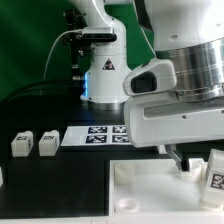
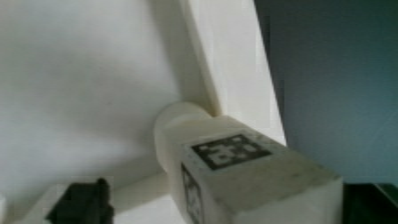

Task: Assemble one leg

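A leg [image 2: 240, 165], a white blocky post with a square code tag, stands tilted with its round end against the white panel [image 2: 89, 90] by the panel's edge. It also shows in the exterior view [image 1: 215, 176] at the far right, over the panel's [image 1: 150, 195] corner. My gripper [image 2: 222, 208] is around the leg. One dark finger [image 2: 80, 200] stands apart from it with a white gap between; the other side is barely in view. The jaws look open. In the exterior view the gripper [image 1: 198, 163] is mostly hidden under the arm's white hand.
Two more legs [image 1: 20, 143] [image 1: 47, 143] lie side by side on the black table at the exterior view's left. The marker board [image 1: 100, 135] lies behind the panel. The arm's base [image 1: 100, 80] stands at the back.
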Motion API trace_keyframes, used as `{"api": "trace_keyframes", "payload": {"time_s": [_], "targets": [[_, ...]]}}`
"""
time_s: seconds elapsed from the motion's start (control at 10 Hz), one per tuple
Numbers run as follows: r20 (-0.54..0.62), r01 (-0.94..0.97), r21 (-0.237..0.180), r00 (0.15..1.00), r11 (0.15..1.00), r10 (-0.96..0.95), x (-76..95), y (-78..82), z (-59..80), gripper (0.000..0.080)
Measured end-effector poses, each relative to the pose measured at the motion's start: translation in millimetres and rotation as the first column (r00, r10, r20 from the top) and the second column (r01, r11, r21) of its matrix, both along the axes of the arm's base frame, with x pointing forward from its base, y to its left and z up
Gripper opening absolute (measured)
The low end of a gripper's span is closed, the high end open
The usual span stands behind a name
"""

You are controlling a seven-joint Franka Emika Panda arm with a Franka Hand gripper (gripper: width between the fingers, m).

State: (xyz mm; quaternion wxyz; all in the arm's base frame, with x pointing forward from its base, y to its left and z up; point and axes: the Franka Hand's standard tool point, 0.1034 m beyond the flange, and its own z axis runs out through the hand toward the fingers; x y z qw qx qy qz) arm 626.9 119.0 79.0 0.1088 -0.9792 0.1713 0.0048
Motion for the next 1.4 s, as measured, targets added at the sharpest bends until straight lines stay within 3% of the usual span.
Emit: {"api": "trace_keyframes", "payload": {"time_s": [0.1,0.2,0.3,0.5,0.6,0.8,0.9,1.0,1.1,1.2,1.3,1.4], "targets": [[-0.017,0.076,0.002,0.997,0.997,-0.076,-0.1,0.7,0.0,0.0521],[-0.034,0.152,0.004,0.988,0.988,-0.151,-0.2,1.1,0.0,0.0386],[-0.065,0.280,-0.001,0.958,0.960,-0.280,-1.2,-0.8,-1.1,0.0303],[-0.102,0.438,-0.009,0.894,0.899,-0.436,-1.5,-0.2,-1.3,0.0301],[-0.141,0.573,-0.010,0.811,0.820,-0.568,-1.7,1.2,-2.0,0.0298],[-0.231,0.832,-0.004,0.539,0.554,-0.810,0.6,1.5,-3.3,0.0296],[-0.274,0.911,-0.006,0.395,0.412,-0.877,1.9,0.1,-3.7,0.0295],[-0.343,0.978,-0.003,0.195,0.209,-0.919,2.3,-2.9,-4.0,0.0295],[-0.370,0.994,-0.019,0.093,0.108,-0.924,3.1,-3.3,-4.2,0.0295],[-0.365,0.992,-0.013,0.112,0.125,-0.924,2.9,-2.8,-4.3,0.0295],[-0.358,0.987,-0.001,0.149,0.160,-0.922,2.7,-3.0,-4.9,0.0359],[-0.358,0.987,-0.001,0.150,0.161,-0.922,2.6,-2.7,-4.9,0.0523]]}}
